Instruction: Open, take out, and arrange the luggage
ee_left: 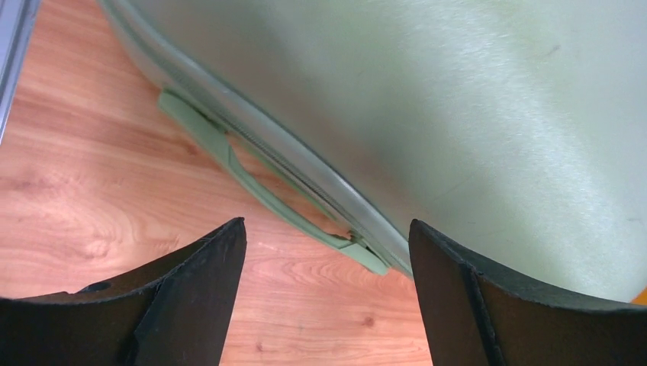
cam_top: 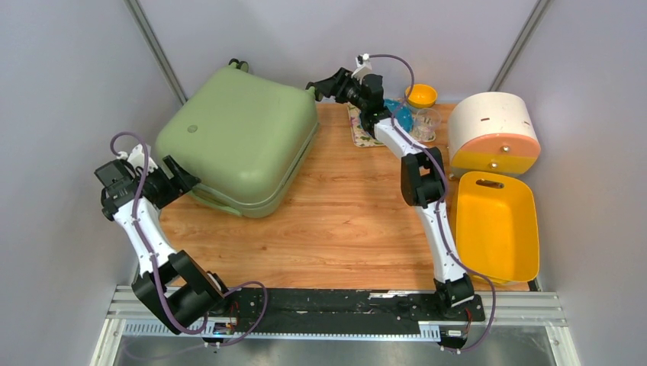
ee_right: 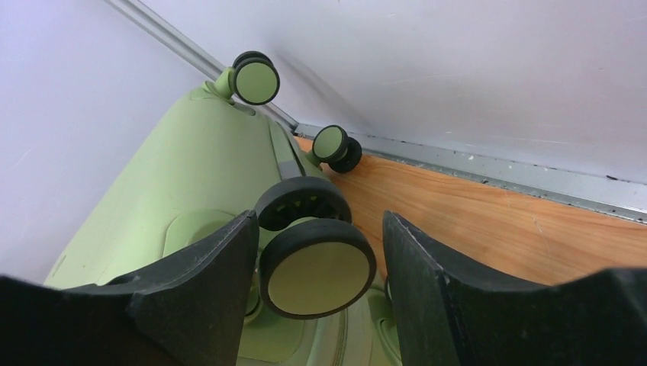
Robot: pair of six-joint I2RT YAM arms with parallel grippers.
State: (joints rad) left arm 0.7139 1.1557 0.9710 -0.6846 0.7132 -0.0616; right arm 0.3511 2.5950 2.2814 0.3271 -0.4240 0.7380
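Closed luggage (cam_top: 240, 137), smooth sage shell, rounded corners, far-left counter corner. Left gripper (ee_left: 326, 229) wide beside handle (ee_left: 221, 149); right gripper (ee_right: 320, 221) wide, straddling wheel (ee_right: 317, 268).

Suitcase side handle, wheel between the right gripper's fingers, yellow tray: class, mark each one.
side handle (ee_left: 259, 191), left wrist view, middle of grip.
wheel (ee_right: 317, 273), right wrist view, green hub face.
yellow tray (cam_top: 496, 229), top external view, bare floor.
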